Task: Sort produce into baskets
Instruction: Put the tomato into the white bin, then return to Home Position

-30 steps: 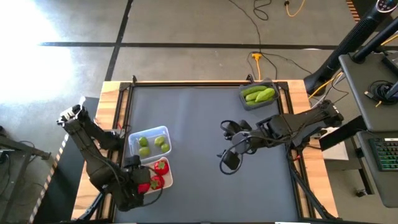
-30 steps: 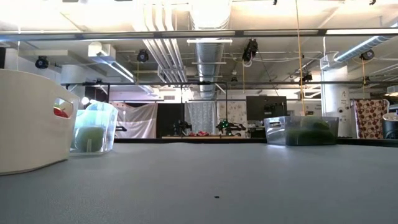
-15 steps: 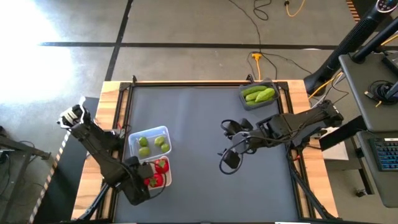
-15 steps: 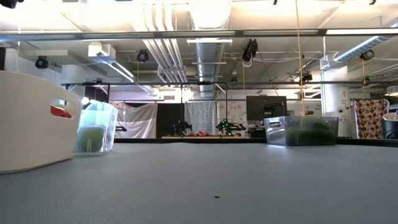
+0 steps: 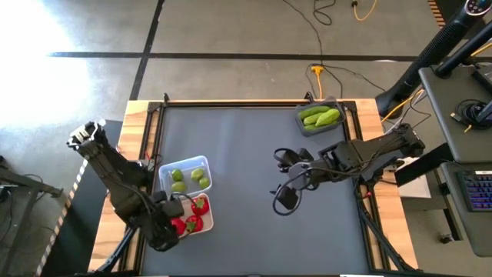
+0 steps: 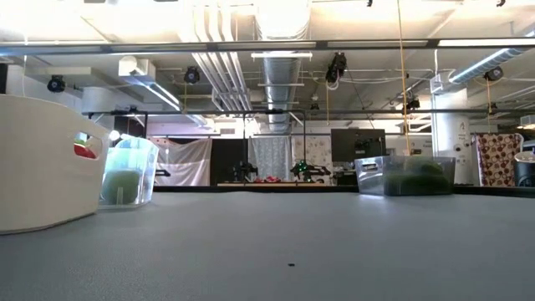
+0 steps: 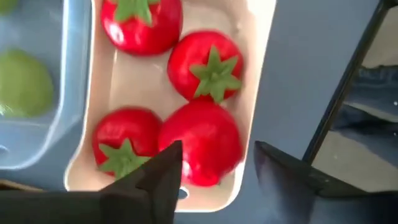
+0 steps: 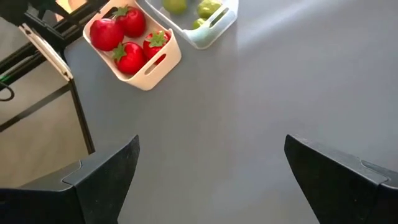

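Note:
Several red tomatoes (image 7: 205,62) lie in the cream-white basket (image 5: 201,221) at the table's near left. It also shows in the low view (image 6: 38,167). My left gripper (image 7: 217,155) is open and empty above that basket's near end (image 5: 171,221). Limes (image 5: 178,176) lie in the clear basket (image 5: 204,163) just beyond. Cucumbers (image 5: 320,117) lie in the dark grey basket (image 5: 302,125) at the far right. My right gripper (image 5: 283,192) is open and empty above the bare middle of the table, as its wrist view (image 8: 211,155) shows.
The dark mat (image 5: 246,154) lies between the left baskets and the far right basket. A wooden rim (image 5: 137,138) frames the table. The cream and clear baskets stand side by side, touching or nearly so.
My left gripper has come down a little over the cream basket, and its arm has swung with it. The tomatoes stay in the basket.

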Robot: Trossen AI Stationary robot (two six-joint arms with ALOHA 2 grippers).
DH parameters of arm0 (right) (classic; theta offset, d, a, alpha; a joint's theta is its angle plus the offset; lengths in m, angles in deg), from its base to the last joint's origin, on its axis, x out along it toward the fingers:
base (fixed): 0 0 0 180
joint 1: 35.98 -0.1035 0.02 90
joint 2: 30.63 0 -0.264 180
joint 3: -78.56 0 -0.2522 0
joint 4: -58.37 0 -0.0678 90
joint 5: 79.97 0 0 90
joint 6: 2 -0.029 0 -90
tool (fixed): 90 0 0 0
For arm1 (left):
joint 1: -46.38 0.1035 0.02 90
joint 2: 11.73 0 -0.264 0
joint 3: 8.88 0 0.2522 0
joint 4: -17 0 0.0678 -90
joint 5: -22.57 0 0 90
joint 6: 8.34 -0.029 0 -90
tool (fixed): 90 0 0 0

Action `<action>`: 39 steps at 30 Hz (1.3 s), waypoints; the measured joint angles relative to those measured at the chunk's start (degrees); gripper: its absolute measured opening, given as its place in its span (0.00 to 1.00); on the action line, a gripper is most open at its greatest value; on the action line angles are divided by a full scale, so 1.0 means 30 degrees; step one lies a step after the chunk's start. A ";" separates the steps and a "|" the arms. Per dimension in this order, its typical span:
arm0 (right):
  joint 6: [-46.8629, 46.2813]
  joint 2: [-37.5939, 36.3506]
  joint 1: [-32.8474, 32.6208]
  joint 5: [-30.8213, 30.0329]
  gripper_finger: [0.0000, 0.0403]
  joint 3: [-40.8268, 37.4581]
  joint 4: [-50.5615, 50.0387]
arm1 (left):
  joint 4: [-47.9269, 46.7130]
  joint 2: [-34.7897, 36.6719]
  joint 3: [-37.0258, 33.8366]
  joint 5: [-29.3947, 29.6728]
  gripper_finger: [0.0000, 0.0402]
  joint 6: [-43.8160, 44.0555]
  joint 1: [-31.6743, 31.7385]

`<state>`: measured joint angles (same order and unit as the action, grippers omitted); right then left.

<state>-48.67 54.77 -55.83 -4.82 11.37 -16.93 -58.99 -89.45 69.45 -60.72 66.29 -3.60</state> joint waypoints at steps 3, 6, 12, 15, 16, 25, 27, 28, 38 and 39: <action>0.0013 0.0000 -0.0007 -0.0064 0.98 -0.0007 0.0007 | 0.1444 0.0022 -0.0838 -0.0701 0.34 0.0377 0.0000; 0.0013 0.0000 -0.0007 -0.0064 0.98 -0.0007 0.0015 | 0.3601 -0.0202 -0.1915 -0.1036 0.20 0.0711 0.0015; -0.0192 0.0000 -0.0007 -0.0009 0.98 -0.0015 0.0015 | 0.4269 -0.0553 -0.3446 -0.1074 0.03 0.1760 0.0036; -0.0720 -0.0031 -0.0007 0.0202 0.98 -0.0022 0.0013 | 0.4251 -0.0188 -0.3506 -0.0947 0.05 0.1401 0.0041; -0.0850 -0.0049 -0.0018 0.0391 0.98 -0.0022 0.0016 | 0.4164 0.0034 -0.3339 -0.0694 0.04 0.1008 0.0055; 0.2513 -0.0061 0.0669 0.0434 0.98 -0.0025 0.0874 | 0.4272 0.4183 -0.2212 0.3346 0.00 -0.4284 0.3362; 0.4633 -0.0051 0.1351 0.0429 0.97 -0.0498 0.2521 | 0.5198 0.5381 -0.2480 0.4155 0.00 -0.5967 0.4839; 0.5717 -0.0073 0.1793 0.0669 0.97 -0.0929 0.3816 | 0.5627 0.5903 -0.2665 0.4427 0.00 -0.7026 0.5647; 0.8956 -0.4301 0.6033 0.7433 0.61 -0.9344 1.5623 | 1.4819 0.9984 -0.6826 -0.3122 0.00 -1.4127 1.5684; 0.9091 -0.5257 0.6052 0.7367 0.56 -0.9936 1.6386 | 1.4935 1.0356 -0.7190 -0.4396 0.00 -1.4194 1.6819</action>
<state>-21.40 39.00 -37.68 17.28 -18.44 32.23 -14.19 -58.38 47.88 -73.91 23.70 46.86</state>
